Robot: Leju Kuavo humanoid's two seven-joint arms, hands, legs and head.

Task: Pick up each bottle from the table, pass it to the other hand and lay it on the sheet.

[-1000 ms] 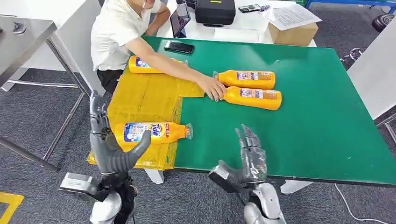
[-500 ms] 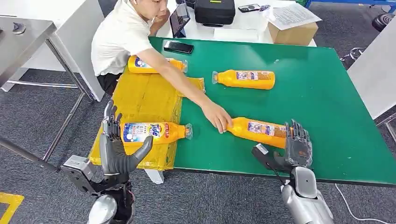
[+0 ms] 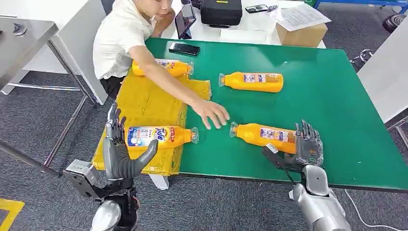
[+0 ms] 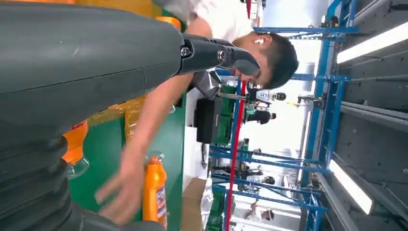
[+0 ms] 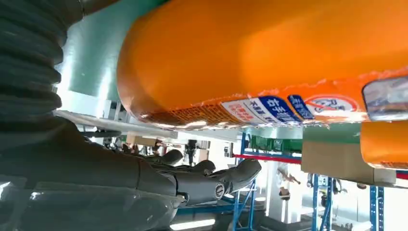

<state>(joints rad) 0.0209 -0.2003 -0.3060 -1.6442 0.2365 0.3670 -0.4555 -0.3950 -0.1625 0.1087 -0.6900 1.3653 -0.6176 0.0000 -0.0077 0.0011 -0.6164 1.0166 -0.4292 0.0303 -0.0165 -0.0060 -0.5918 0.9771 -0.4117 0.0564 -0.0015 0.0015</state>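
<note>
Four orange detergent bottles are seen lying on their sides. The nearest bottle (image 3: pixel 263 134) lies on the green table (image 3: pixel 337 96) near the front edge, cap pointing toward the yellow sheet (image 3: pixel 149 98). The right hand (image 3: pixel 304 147) is placed at this bottle's base end, fingers raised behind the base and thumb spread below it; the fingers are apart and no grip is formed, so the hand is read as open. In the right wrist view the bottle's base (image 5: pixel 269 57) is seen very close above the fingers (image 5: pixel 211 180); actual contact cannot be told.

A second bottle (image 3: pixel 252 81) lies farther back on the bare table, well apart from the first. A third bottle (image 3: pixel 161 136) with a blue-and-white label lies on the near part of the sheet, cap just over the sheet's edge toward the table. A fourth bottle (image 3: pixel 166 68) lies at the far end of the sheet, partly hidden by a person's arm.

The left hand (image 3: pixel 120 154) is held upright just in front of the third bottle, fingers spread, thumb out, nothing held.

The person's hand (image 3: pixel 211 113) is stretched over the table between the sheet and the nearest bottle, touching neither as far as can be seen. A black phone (image 3: pixel 184 48) lies at the table's far edge
</note>
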